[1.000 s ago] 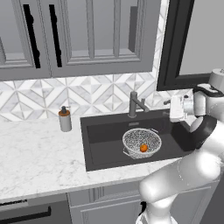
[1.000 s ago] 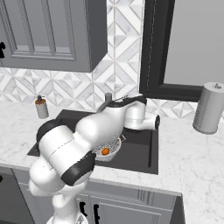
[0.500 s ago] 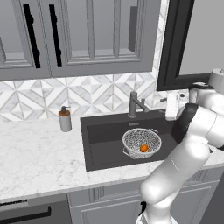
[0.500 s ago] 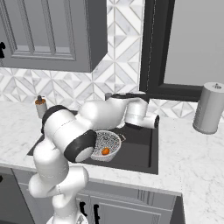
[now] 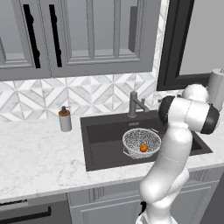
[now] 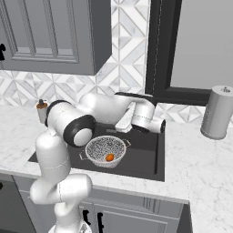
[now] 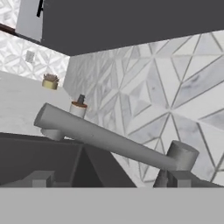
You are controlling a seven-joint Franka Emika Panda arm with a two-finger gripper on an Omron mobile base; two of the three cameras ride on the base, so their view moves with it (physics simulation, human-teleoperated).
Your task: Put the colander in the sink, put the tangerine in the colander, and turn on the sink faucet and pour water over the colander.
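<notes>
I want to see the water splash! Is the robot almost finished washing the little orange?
Nearly! The colander already sits in the sink, and the tangerine lies inside it. Right now the open gripper is up close to the sink faucet, not gripping anything. What's left is turning the faucet on so water pours over the colander; no water shows yet.
</notes>
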